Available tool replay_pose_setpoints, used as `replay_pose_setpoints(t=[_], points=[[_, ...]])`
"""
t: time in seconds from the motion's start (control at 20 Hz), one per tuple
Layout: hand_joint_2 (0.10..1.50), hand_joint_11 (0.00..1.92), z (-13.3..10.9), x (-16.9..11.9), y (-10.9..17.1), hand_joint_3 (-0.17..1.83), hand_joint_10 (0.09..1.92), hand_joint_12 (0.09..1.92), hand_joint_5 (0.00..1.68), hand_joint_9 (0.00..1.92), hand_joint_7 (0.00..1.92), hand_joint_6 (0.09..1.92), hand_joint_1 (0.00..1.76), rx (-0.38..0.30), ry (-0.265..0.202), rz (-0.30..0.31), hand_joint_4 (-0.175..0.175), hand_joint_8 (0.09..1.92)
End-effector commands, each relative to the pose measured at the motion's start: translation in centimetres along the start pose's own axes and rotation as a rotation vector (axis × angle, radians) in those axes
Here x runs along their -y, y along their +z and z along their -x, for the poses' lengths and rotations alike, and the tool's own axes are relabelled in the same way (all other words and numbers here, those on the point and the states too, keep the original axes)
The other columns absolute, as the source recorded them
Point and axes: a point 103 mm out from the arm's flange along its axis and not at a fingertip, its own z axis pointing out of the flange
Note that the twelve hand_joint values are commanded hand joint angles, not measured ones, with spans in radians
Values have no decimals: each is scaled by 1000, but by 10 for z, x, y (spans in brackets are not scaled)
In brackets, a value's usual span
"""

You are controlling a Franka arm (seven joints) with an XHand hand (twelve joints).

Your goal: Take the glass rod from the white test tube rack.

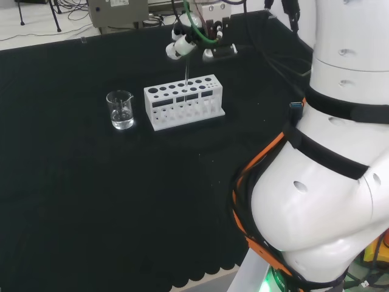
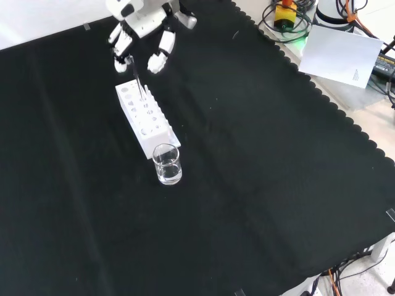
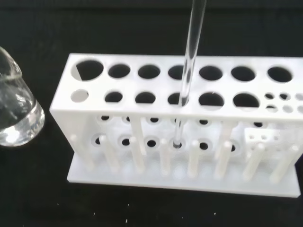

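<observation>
The white test tube rack [image 1: 182, 113] stands mid-bench with its long side toward the head view; in the front view the rack [image 2: 158, 132] runs diagonally. A thin glass rod [image 1: 186, 70] rises upright out of one of its middle holes. The hand [image 1: 181, 44] hovers just above the rack, fingers curled down and still apart near the rod's top end. In the front view the hand [image 2: 139, 20] sits at the rack's far end with the rod [image 2: 137, 79] below it. The wrist view shows the rod [image 3: 189, 61] passing through a front-row hole of the rack [image 3: 161, 86], its tip down at the lower tier.
A small glass beaker [image 1: 120, 109] with clear liquid stands just left of the rack in the head view, nearer than the rack in the front view [image 2: 167, 164] and close beside it in the wrist view [image 3: 14, 111]. White paper [image 2: 342, 54] and cables lie beyond the cloth's scalloped edge.
</observation>
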Motion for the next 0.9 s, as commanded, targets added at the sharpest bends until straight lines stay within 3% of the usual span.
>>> replay_pose_setpoints(t=[0.05, 0.4, 0.9], points=[[1005, 485, 1, -19, 13, 375, 928, 1340, 198, 755, 489, 743, 502, 4, -40, -3, -138, 963], [1003, 631, 4, -21, 16, 385, 1003, 1323, 217, 790, 505, 805, 510, -3, -36, -5, -138, 996], [980, 1153, 14, -14, 11, 410, 1084, 1231, 339, 979, 522, 979, 667, 0, -20, 21, -144, 1051]])
